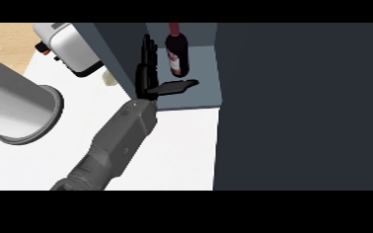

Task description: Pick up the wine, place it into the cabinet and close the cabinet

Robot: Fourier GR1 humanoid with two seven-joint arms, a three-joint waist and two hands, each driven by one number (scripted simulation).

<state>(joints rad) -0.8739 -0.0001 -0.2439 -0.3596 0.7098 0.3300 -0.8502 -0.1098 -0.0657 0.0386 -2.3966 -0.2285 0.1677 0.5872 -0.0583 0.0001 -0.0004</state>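
One robot hand (147, 79), left, fingers straight, empty, just beside upright wine bottle (177, 54) inside cabinet (204, 96); seemingly apart.

l hand (148, 71): fingers straight, thumb out sideways; forearm angled in from lower-left.

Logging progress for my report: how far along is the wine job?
Done: the wine bottle stands upright inside the cabinet. In hand: nothing; the left hand is open beside the bottle. Left: pull the hand out and close the cabinet, which is open.
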